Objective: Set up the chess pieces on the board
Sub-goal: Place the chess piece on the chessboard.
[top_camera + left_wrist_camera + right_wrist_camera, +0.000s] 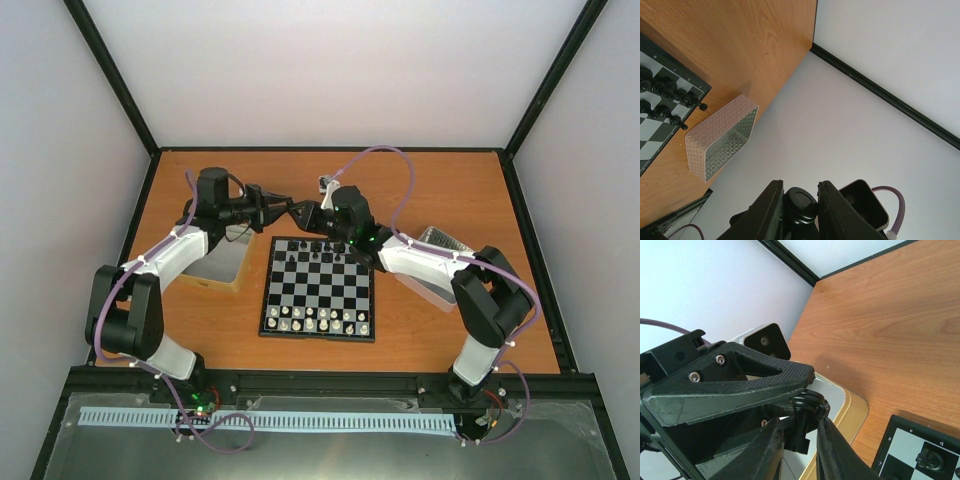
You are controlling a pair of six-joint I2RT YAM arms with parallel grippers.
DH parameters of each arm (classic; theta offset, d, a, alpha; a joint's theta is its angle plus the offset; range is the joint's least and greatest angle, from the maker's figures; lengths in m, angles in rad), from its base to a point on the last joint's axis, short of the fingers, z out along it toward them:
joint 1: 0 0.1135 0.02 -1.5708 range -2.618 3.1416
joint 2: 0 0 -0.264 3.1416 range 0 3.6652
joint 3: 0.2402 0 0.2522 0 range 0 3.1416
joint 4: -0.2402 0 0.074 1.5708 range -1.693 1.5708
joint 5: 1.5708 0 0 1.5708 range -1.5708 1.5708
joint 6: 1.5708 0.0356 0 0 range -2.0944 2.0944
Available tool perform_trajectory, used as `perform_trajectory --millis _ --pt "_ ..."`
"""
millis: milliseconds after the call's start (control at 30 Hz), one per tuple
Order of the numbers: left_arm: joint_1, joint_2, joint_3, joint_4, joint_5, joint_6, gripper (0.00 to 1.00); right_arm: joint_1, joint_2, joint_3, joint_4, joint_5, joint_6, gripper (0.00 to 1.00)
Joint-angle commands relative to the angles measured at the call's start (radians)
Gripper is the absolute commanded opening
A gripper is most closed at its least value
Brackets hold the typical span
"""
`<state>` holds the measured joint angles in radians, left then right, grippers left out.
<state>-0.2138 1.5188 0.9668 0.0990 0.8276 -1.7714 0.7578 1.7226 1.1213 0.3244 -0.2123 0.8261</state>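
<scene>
Enclosure: plain white walls (330,70) in a black frame, set around an orange wood-grain table (450,190). Arms, two: left arm (165,260) and right arm (430,262), both reaching in to meet above the table just beyond the far edge of the board (318,285). Board: flat, black and pale-grey checks, lying at the centre of the table. Trays, two: pale tray (232,268) left of the board, partly under the left arm; pink tray (440,243), diamond-patterned, right of the board beside the right arm. Left fingers (836,215): clenched at their tips on a single black piece (801,427). Right fingers (762,450): parted, one on either side of that piece's stem with a sliver of gap showing; by the look of it, a hand-over. Chess pieces: black set (325,248) on the far rows, partly hidden by the right arm; whitish set (318,320) on the two near rows. Handling, as judged: each piece is tiny, light, rigid, smooth and round-bodied, so liable to swivel or squirt out of a pinch. It is best taken at the narrow waist beneath the head, axis kept upright. The small base will topple readily, and close neighbours leave little room for the fingers.
</scene>
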Motion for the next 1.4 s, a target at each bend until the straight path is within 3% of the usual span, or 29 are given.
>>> perform_trajectory --millis 0,167,300,400,533,700,800,1033,1367 --pt "0.003 -0.030 -0.003 0.043 0.021 -0.020 0.20 0.003 0.003 0.027 0.006 0.022 -0.009 0.16" --pt "0.002 -0.036 -0.009 0.028 0.016 -0.003 0.23 0.003 0.002 0.044 -0.014 0.018 -0.003 0.04" --pt "0.003 -0.038 0.016 -0.090 -0.019 0.146 0.41 0.003 -0.004 0.089 -0.126 0.002 -0.013 0.04" --pt "0.005 -0.045 0.060 -0.281 -0.126 0.359 0.53 0.003 0.002 0.158 -0.328 -0.026 -0.047 0.04" --pt "0.044 -0.097 0.066 -0.471 -0.292 0.585 0.59 0.002 0.031 0.269 -0.637 -0.067 -0.129 0.03" --pt "0.065 -0.277 0.066 -0.542 -0.588 0.852 0.66 0.003 0.146 0.502 -1.050 -0.123 -0.275 0.03" --pt "0.065 -0.368 0.050 -0.590 -0.706 1.000 0.68 0.010 0.242 0.637 -1.200 -0.129 -0.347 0.03" --pt "0.065 -0.575 -0.100 -0.628 -0.780 1.204 0.70 0.048 0.439 0.818 -1.286 -0.025 -0.399 0.03" --pt "0.065 -0.767 -0.219 -0.628 -0.879 1.267 0.74 0.103 0.648 1.106 -1.354 0.089 -0.389 0.04"
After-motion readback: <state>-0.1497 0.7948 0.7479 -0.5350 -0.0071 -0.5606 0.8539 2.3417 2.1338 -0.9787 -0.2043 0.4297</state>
